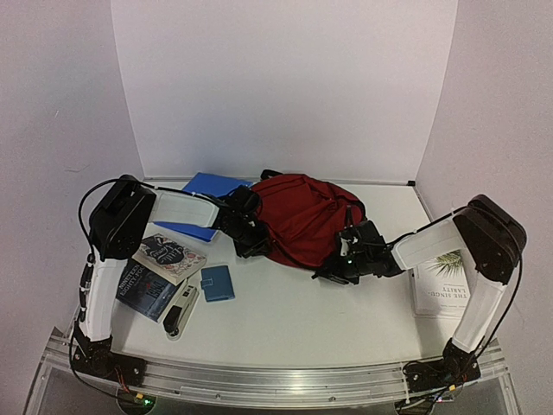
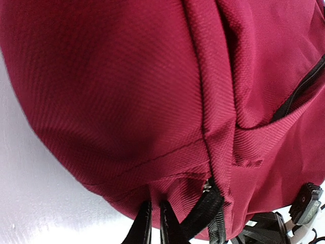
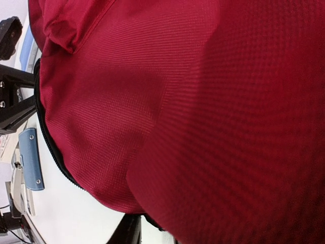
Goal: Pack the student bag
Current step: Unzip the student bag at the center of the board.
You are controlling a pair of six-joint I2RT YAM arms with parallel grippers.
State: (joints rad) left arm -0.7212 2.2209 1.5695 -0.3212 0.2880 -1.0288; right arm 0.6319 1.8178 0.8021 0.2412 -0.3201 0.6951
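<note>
The student bag (image 1: 298,216), a dark red backpack, lies at the back middle of the table. My left gripper (image 1: 252,242) is at its near left edge. In the left wrist view the two fingers (image 2: 138,226) stand close together, pinching a fold of the bag's red fabric (image 2: 117,86) beside a black strap (image 2: 203,211). My right gripper (image 1: 337,268) is at the bag's near right edge. In the right wrist view red fabric (image 3: 203,112) fills the frame and covers one side of the gripper (image 3: 152,233). Only one finger (image 3: 127,231) shows, pressed against the fabric by the zipper edge.
A blue folder (image 1: 207,186) lies behind the left arm. Two books (image 1: 168,257) (image 1: 147,290), a small blue case (image 1: 217,283) and a black and white stapler-like item (image 1: 180,311) lie at the front left. A white book (image 1: 441,285) lies at the right.
</note>
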